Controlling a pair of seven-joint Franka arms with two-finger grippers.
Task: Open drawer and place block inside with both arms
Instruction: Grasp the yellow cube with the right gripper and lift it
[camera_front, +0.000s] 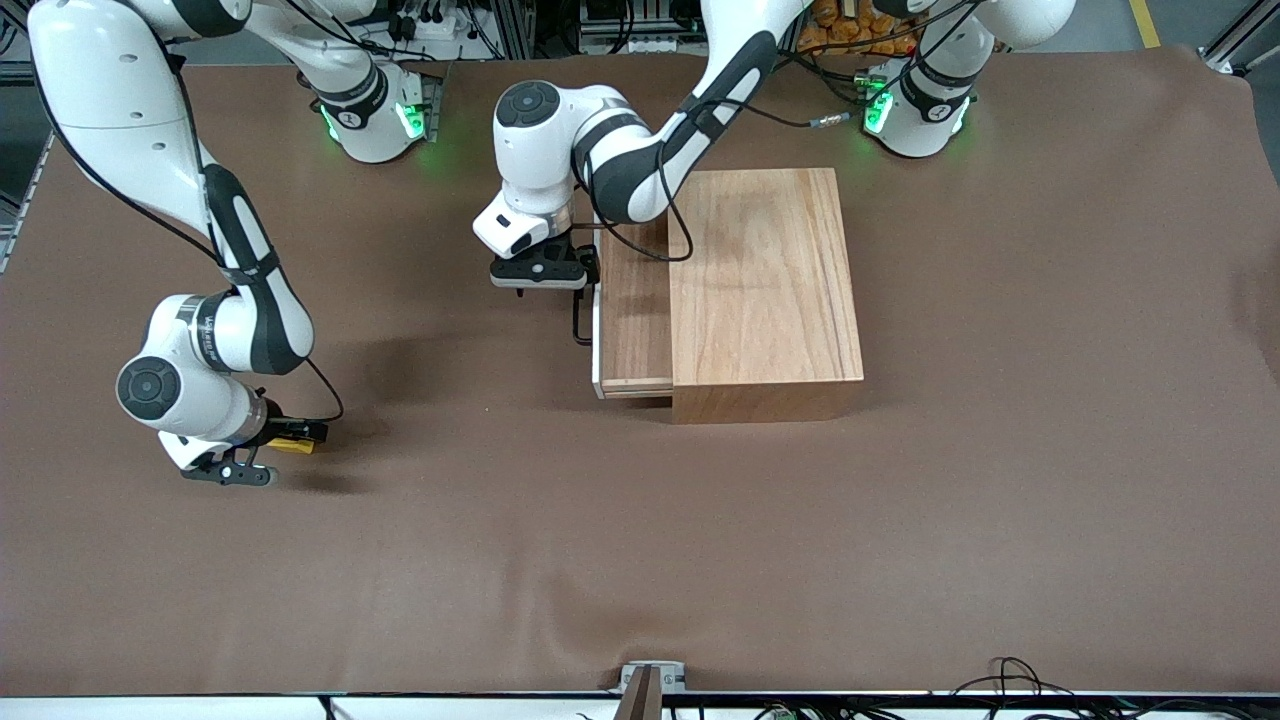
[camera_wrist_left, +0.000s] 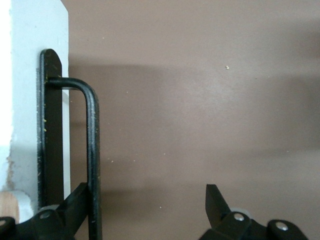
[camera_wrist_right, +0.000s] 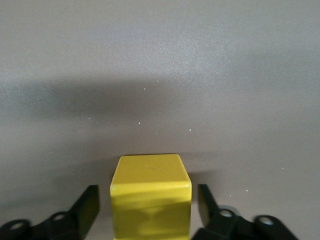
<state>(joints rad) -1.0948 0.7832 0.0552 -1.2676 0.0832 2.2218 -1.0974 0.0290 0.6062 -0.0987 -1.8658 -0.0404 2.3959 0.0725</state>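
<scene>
The wooden box (camera_front: 765, 285) stands mid-table. Its drawer (camera_front: 634, 300) is pulled partly out toward the right arm's end, showing its white front (camera_front: 597, 345) and black wire handle (camera_front: 579, 326). My left gripper (camera_front: 543, 274) hangs beside the drawer front, open. In the left wrist view the handle (camera_wrist_left: 92, 145) runs just inside one finger (camera_wrist_left: 75, 202), the other finger (camera_wrist_left: 216, 200) stands well apart, and the white front (camera_wrist_left: 27, 100) lies alongside. The yellow block (camera_front: 296, 445) rests on the table near the right arm's end. My right gripper (camera_front: 276, 450) is open around the block (camera_wrist_right: 151, 197), with a gap on each side.
A brown mat (camera_front: 640, 540) covers the whole table. Both green-lit arm bases (camera_front: 375, 115) (camera_front: 915, 110) stand along the edge farthest from the front camera. A small metal bracket (camera_front: 650, 680) sits at the nearest edge.
</scene>
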